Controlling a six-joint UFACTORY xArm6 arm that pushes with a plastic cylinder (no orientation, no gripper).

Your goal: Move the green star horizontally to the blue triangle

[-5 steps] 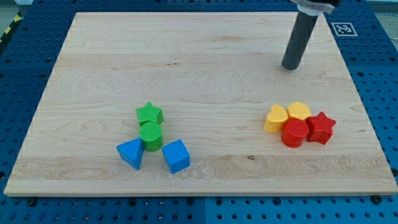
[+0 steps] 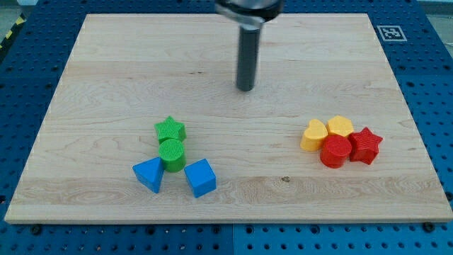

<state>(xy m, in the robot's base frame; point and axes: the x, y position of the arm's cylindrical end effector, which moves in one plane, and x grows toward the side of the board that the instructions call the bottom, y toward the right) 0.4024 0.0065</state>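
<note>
On the pale wooden board (image 2: 106,71), the cluster toward the view's left comes first: a blue triangular block (image 2: 148,174) sits lowest and furthest left, well short of the board's bottom edge. Just above it and to its right stands a green cylinder block (image 2: 172,154), and touching the top of that cylinder is the green star block (image 2: 170,129) — the piece the task concerns — so the star lies up and slightly right of the triangle, with the cylinder between them. To the right of the triangle, just below the cylinder, rests a blue cube block (image 2: 200,178), tilted so one corner faces the view's bottom. Further right and higher, near the board's middle toward the top, the dark straight rod comes down from the view's top edge; my tip (image 2: 245,89) sits well apart from every block, above and to the right of the green star, touching none of them, and being a bare rod it holds nothing. On the view's right sits the second cluster, packed together: a yellow heart-shaped block (image 2: 313,134), a second yellow block (image 2: 340,127) behind it whose shape I cannot make out for certain, a red cylinder block (image 2: 335,151) in front, and a red star block (image 2: 366,145) at the far right.
</note>
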